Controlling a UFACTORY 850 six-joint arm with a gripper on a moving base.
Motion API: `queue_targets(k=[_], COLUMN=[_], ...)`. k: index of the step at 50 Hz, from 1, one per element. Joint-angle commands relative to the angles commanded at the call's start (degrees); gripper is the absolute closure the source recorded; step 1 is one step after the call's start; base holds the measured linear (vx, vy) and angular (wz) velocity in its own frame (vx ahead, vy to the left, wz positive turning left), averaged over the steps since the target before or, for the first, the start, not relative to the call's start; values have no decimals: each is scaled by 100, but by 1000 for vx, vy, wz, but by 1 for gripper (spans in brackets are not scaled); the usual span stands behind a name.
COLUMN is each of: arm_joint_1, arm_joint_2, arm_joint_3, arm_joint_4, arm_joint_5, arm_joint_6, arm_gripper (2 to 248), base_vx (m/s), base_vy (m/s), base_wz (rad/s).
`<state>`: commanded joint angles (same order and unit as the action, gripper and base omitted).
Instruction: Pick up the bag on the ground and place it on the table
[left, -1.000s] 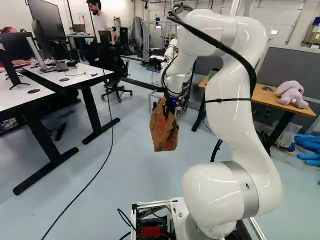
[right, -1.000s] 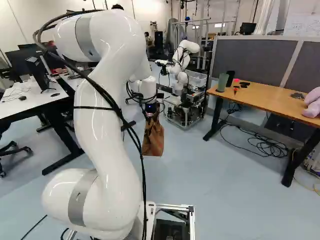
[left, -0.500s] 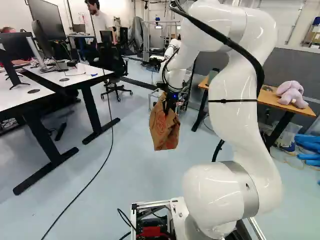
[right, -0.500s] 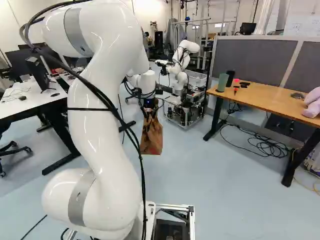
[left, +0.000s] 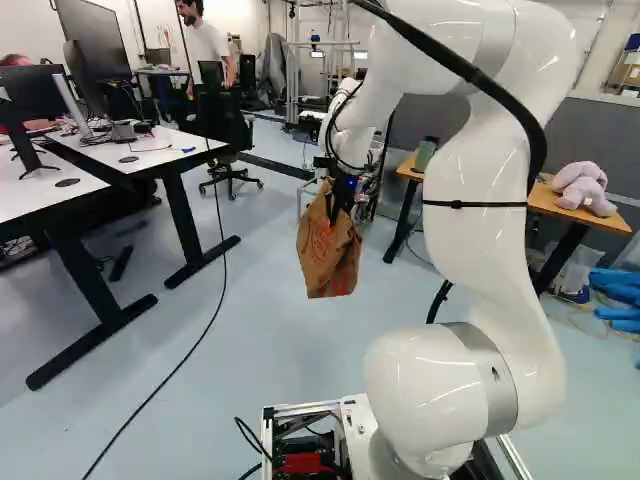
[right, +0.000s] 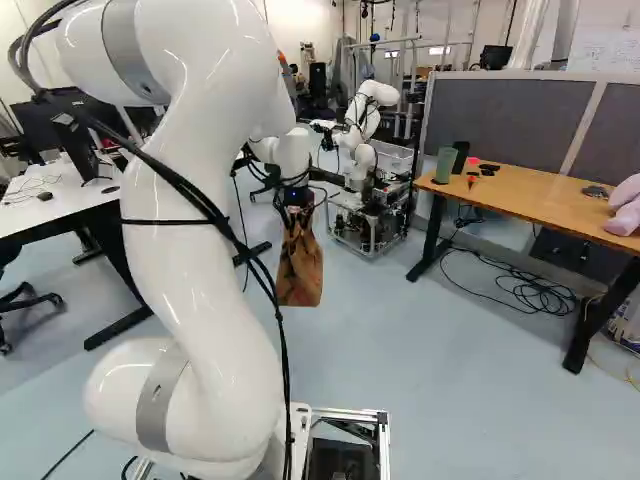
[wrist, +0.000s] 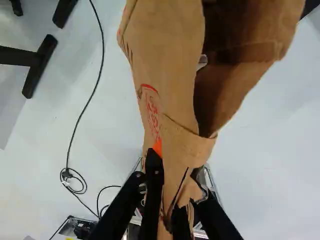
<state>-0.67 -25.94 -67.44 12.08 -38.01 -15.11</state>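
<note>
My gripper nearly closed, bag pinched between both fingers, hanging above the floor, wooden table well apart

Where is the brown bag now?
In the left base view, the bag hangs from the tool above the floor, between the white desk and wooden table.

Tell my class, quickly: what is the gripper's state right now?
Gripper: closed, holding the brown paper bag by its upper part, in the air.

Desk left, table right; on it, toy and cup, perhaps a can
</note>
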Motion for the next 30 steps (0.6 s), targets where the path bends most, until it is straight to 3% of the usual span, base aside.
queue_targets(k=[30], arm_joint_1=[2], arm_joint_2=[377], arm_joint_3=[-110], arm_joint_4=[-85], arm_joint_5=[-76], arm_joint_6=[0], arm_gripper=[229], base_vx=[0], base_vy=[0], base_wz=[0])
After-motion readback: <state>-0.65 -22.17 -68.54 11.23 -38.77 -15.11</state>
